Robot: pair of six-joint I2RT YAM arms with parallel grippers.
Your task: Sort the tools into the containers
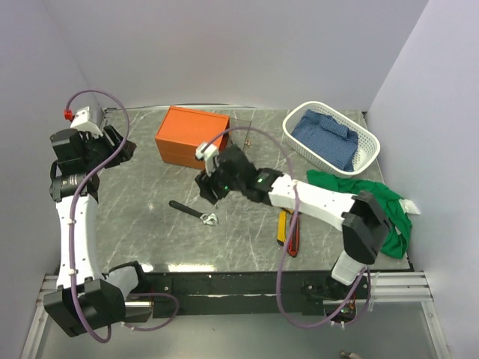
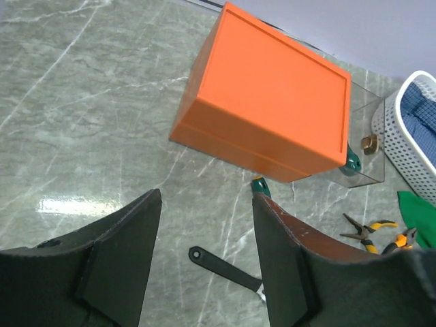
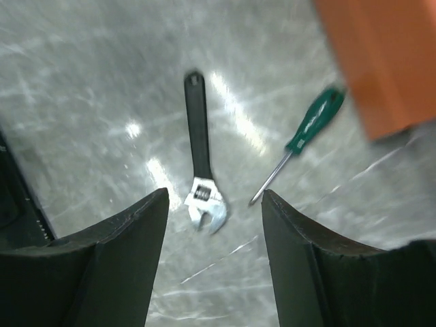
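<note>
Right tool [image 3: 214, 196], spread and empty, hangs over wrench [image 3: 197, 133]; straddle its handle crosswise, clear of screwdriver [image 3: 312, 122].

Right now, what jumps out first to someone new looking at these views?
The bright orange box at the far middle of the table grabs the eye first. Next, the right gripper, jaws open, hangs over a black wrench lying flat, a green-handled screwdriver beside it. At the far right sits a white basket holding a blue cloth.
</note>
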